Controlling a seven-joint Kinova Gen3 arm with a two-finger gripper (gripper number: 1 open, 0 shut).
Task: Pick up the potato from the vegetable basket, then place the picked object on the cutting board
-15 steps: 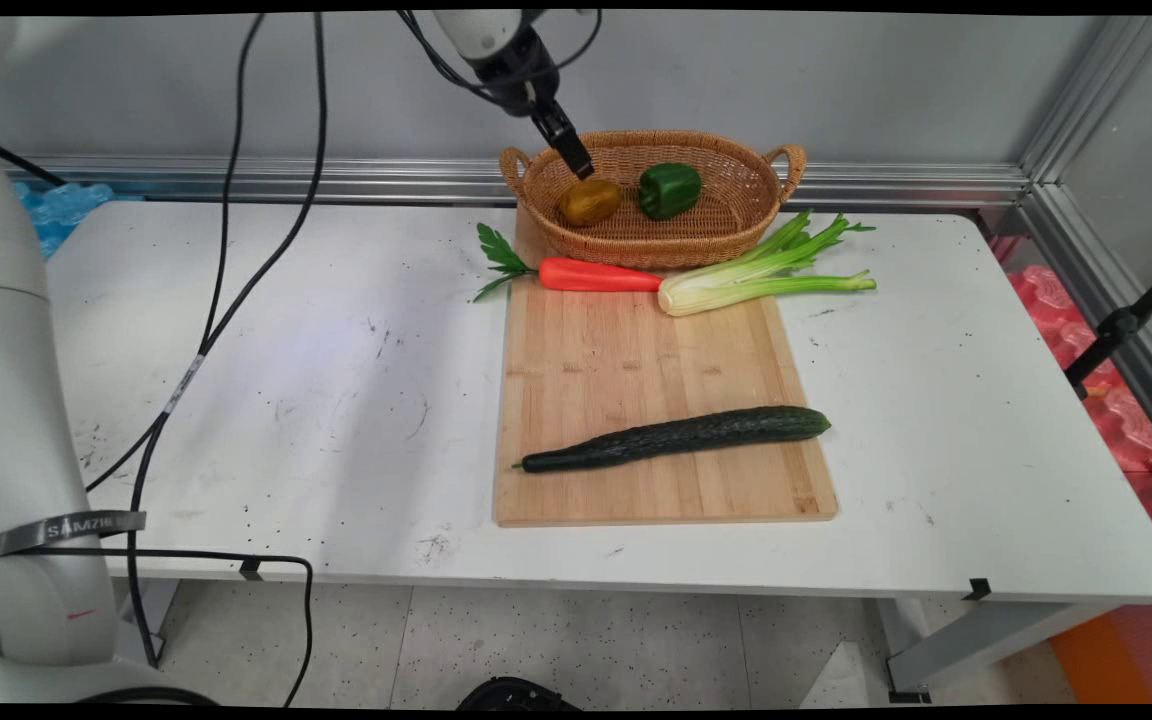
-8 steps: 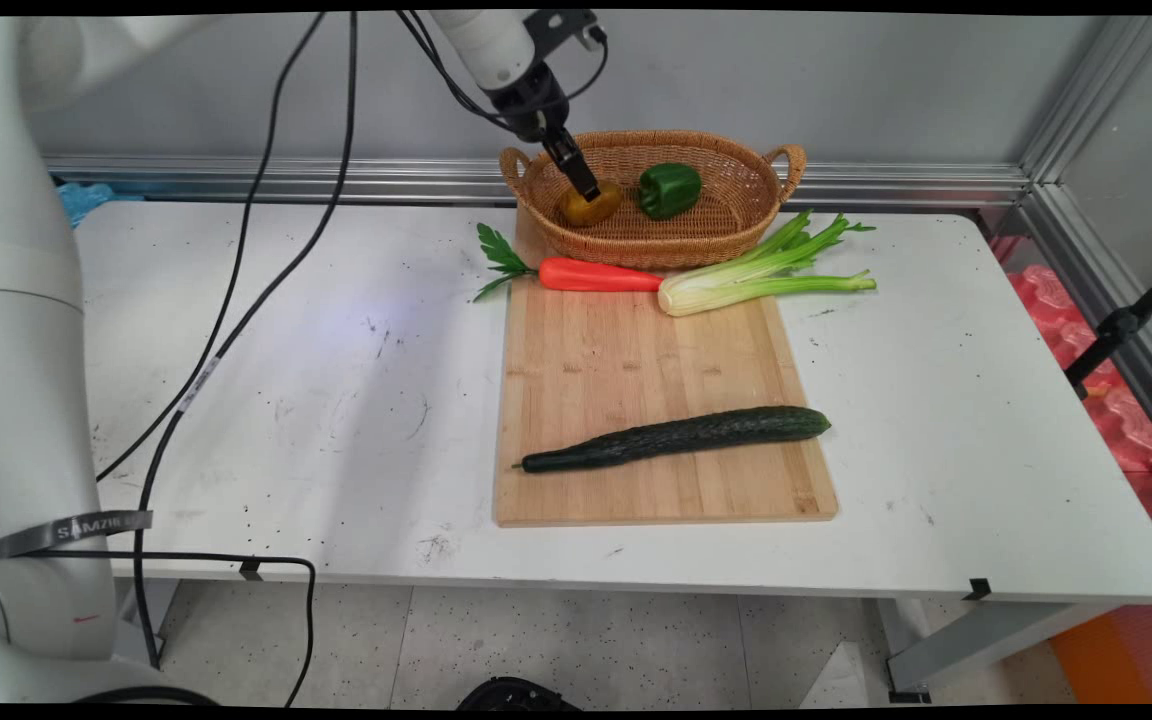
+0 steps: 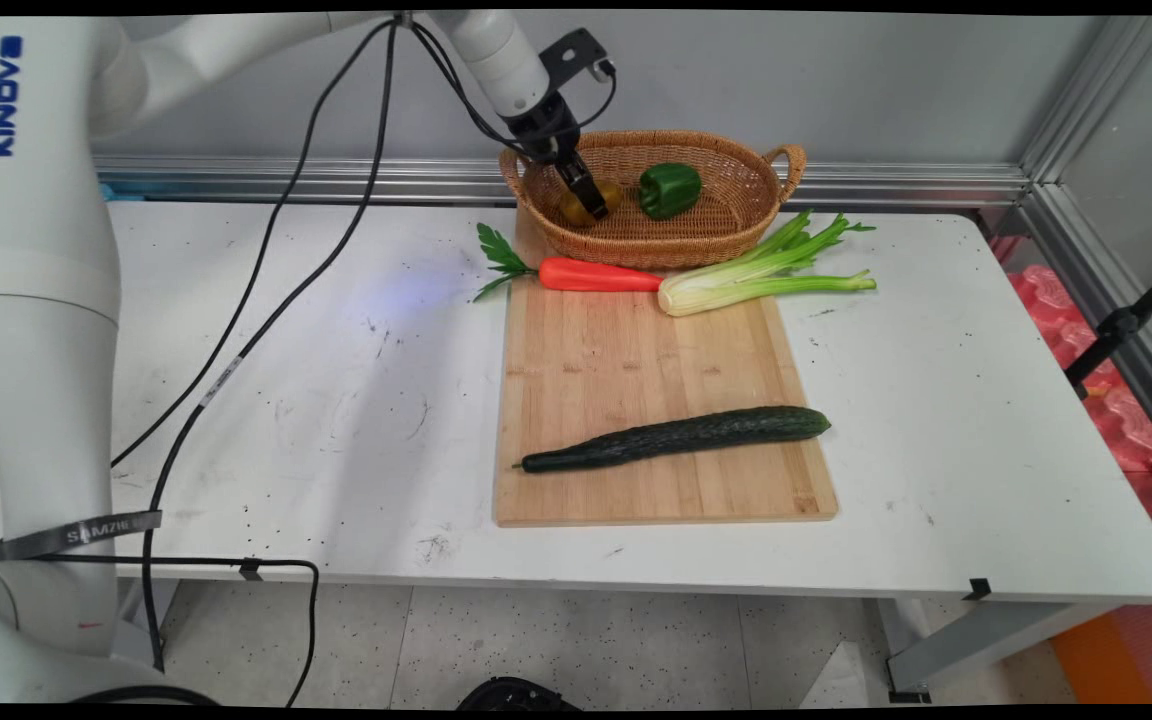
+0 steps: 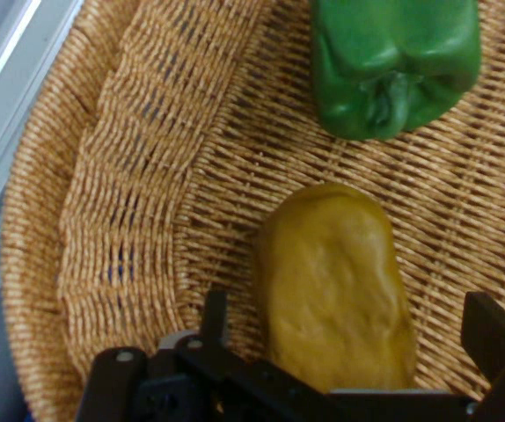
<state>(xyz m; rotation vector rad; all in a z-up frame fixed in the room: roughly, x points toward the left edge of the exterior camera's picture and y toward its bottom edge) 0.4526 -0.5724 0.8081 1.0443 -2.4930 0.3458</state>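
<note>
Pincer (image 4: 349, 352) position: lowered into the wicker basket (image 3: 726, 215), with its two fingers spread wide and set on either side of the yellow-brown potato (image 4: 336, 290); in the hand view one finger (image 4: 213, 321) stands just beside one flank of the potato and the other finger (image 4: 494, 338) stands a little off the opposite flank, neither visibly pressing on it. Compared with one second ago, the pincer has come down from above the basket's rim to the level of the potato, and in the main view its black fingers now overlap the potato (image 3: 576, 205). The potato itself has not shifted and lies on the basket floor. Beyond the pincer, further into the basket, lies the green pepper (image 4: 393, 61), apart from the potato. Outside the basket, on the near side of the pincer, a carrot (image 3: 596, 275) and a celery stalk (image 3: 756, 280) rest at the far edge of the wooden cutting board (image 3: 636, 360); a cucumber (image 3: 676, 438) lies well apart at the board's near end. Judged from this, the approach is complete and no grasp is yet made.
</note>
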